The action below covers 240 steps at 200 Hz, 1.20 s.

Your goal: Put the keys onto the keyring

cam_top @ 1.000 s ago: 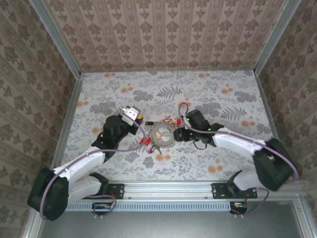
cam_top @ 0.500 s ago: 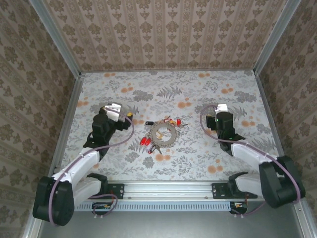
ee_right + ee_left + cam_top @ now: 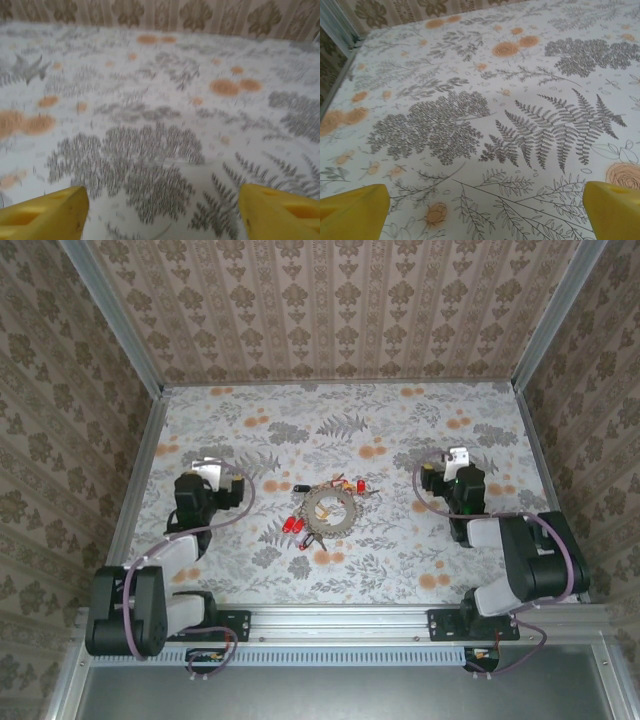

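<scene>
Flanking the keyring (image 3: 327, 508), round which the keys (image 3: 293, 526) are fanned, the left gripper (image 3: 207, 476) and the right gripper (image 3: 458, 466) are held open, empty and well apart from it, seemingly parked so the cluster is not disturbed.

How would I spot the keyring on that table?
On the floral-patterned table, look midway between the two robot arms. There lies a large flat silver-grey metal ring; unlike the small red and black keys around its rim, it is one wide open hoop.

Keyring (image 3: 326, 508) and keys (image 3: 293, 525) clustered mid-counter (image 3: 400, 430), open counter all round. Left gripper (image 3: 213, 472) and right gripper (image 3: 458, 462) well clear at the sides.
</scene>
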{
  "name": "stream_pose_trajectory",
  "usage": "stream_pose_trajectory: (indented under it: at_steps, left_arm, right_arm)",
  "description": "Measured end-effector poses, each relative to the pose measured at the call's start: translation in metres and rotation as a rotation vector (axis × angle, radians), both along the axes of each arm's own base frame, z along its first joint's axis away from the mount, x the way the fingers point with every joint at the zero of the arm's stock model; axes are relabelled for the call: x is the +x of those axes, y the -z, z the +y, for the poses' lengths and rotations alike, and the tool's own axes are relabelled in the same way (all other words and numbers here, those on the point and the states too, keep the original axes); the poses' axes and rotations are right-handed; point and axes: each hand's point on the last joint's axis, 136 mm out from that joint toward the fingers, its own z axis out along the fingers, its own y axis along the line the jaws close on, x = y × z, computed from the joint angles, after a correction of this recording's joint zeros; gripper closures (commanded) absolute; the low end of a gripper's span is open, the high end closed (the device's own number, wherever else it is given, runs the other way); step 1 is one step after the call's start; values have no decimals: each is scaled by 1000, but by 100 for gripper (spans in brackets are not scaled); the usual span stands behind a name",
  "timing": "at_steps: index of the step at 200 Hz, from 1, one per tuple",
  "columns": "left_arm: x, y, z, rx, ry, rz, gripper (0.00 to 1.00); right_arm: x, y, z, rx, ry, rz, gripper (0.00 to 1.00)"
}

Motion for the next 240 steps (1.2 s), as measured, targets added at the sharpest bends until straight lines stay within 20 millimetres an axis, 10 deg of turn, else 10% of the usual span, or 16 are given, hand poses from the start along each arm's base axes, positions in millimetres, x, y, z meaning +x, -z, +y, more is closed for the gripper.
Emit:
stream_pose_trajectory:
  at_steps: [19, 99, 240]
  left_arm:
    - [5, 2, -2, -12, 21, -21, 0]
    - [22, 30, 0, -69, 84, -57, 0]
    - [48, 15, 25, -15, -95, -60, 0]
  right_arm:
    - [0, 8, 1, 21, 4, 25, 1]
    - [14, -10, -10, 49, 63, -19, 0]
    - [14, -10, -11, 56, 73, -20, 0]
